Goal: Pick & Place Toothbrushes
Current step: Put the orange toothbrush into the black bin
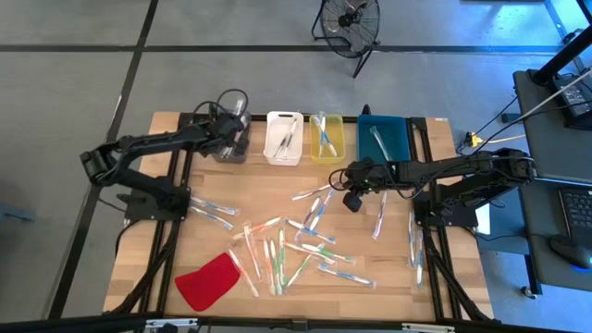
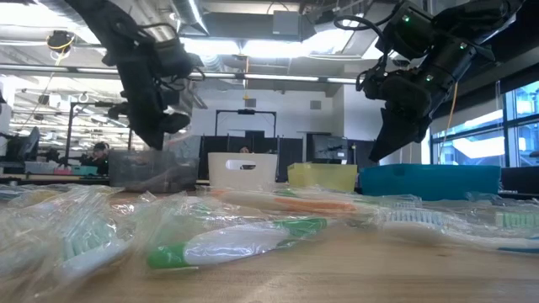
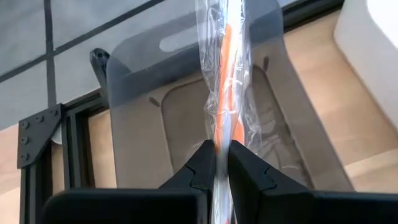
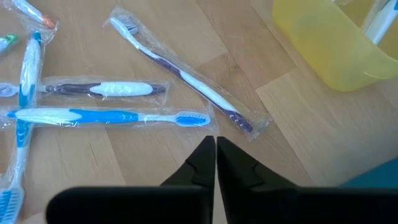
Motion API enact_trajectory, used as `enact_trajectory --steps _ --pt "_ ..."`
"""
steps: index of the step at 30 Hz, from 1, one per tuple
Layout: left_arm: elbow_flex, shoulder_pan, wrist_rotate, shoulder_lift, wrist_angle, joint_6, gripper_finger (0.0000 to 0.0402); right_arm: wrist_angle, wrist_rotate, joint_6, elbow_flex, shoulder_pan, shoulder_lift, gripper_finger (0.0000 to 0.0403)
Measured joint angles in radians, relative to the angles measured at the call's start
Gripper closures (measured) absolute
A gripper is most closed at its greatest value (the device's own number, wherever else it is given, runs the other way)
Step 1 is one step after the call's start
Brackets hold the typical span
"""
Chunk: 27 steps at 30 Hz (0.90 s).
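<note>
The left gripper point(image 3: 221, 163) hangs directly over the grey bin point(image 3: 143, 130), its fingers pinched on an orange toothbrush point(image 3: 227, 74) in a clear wrapper, which stands upright above the bin's open top. The grey bin is the leftmost of four in a row along the table's far edge; going right from it come the white bin point(image 1: 283, 138), the yellow bin point(image 1: 326, 139) and the teal bin point(image 1: 388, 137), each with toothbrushes in it. The right gripper point(image 4: 215, 155), fingers pressed together and empty, hovers over the wooden table point(image 1: 185, 185) just in front of the yellow bin, above a purple toothbrush point(image 4: 186, 78) and a blue toothbrush point(image 4: 106, 116). Many more wrapped toothbrushes point(image 1: 287, 250) lie scattered farther forward, with a red cloth point(image 1: 209, 280) to their left
</note>
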<state>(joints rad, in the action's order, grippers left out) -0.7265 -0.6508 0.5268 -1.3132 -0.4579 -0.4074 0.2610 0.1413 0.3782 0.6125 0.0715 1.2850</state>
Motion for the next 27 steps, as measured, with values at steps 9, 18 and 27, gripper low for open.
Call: enact_trajectory --steps 9,18,27 --pt "0.0 -0.023 -0.031 -0.057 -0.014 0.002 0.0377 0.0 0.0 0.004 0.0 0.0 0.0 0.0384" --pt "0.0 -0.028 -0.036 -0.098 -0.014 0.004 0.0377 0.0 0.0 0.007 0.0 0.0 0.0 0.0396" --pt "0.0 -0.04 -0.054 -0.099 -0.013 0.029 0.0373 0.001 0.0 0.007 0.0 0.0 0.0 0.038"
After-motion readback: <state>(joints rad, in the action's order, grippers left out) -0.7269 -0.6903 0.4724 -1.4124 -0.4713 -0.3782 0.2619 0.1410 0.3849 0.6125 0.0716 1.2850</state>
